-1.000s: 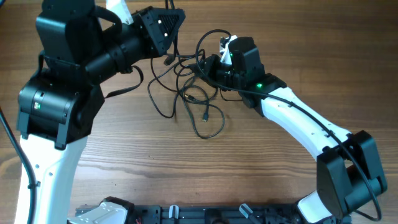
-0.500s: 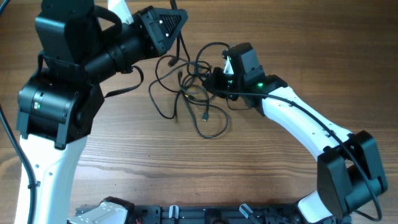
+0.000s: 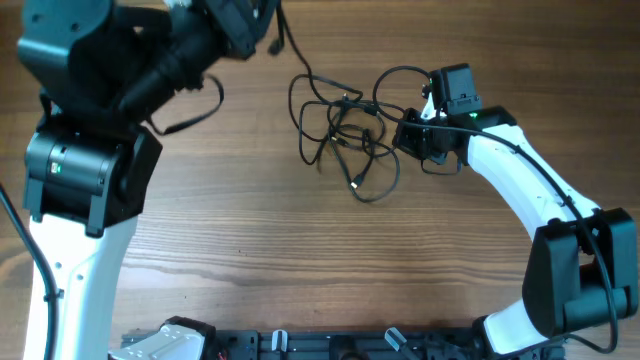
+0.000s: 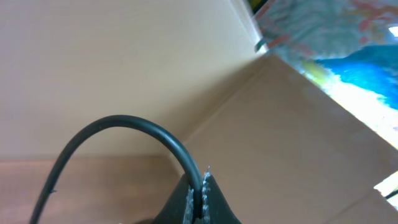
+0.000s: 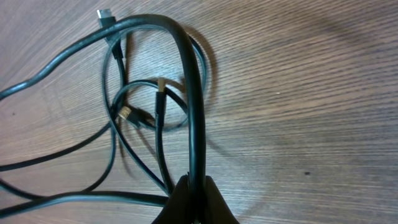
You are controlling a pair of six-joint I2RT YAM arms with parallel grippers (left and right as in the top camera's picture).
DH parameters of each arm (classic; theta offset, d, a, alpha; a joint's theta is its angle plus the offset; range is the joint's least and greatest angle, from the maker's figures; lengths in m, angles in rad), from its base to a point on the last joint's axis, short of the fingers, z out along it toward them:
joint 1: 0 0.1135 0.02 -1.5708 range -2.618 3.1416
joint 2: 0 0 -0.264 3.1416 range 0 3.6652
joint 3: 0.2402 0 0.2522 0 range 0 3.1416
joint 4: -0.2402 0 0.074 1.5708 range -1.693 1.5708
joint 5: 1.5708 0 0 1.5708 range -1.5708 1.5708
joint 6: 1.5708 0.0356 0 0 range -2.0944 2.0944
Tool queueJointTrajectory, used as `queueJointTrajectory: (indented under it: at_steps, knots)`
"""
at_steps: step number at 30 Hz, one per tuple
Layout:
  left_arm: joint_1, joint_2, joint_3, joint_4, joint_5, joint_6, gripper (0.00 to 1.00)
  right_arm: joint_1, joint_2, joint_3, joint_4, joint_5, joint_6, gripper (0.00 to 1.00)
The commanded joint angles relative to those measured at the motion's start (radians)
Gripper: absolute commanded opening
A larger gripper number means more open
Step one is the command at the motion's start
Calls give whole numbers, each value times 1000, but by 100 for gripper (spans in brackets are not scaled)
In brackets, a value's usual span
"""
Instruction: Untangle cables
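Overhead, the cables lie further right on the table than a second ago; the right gripper has drawn back to the right, its fingers pinched tight on one strand. The left gripper has risen a little higher, clamped on another strand leading up from the tangle.
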Motion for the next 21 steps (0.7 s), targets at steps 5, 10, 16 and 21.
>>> queueJointTrajectory:
  at_steps: [5, 10, 16, 21]
  knots:
    - [5, -64, 12, 264, -351, -15, 4, 5, 13, -6, -21, 53, -18, 4]
    - [2, -64, 12, 288, -460, -81, 4, 5, 13, -21, -15, 52, -18, 4]
    - [3, 12, 11, -324, -457, -64, 4, 9, 13, -18, 9, -27, -113, 13]
    - [3, 135, 11, -491, -297, 121, 4, 9, -5, 41, -24, -110, -220, 55]
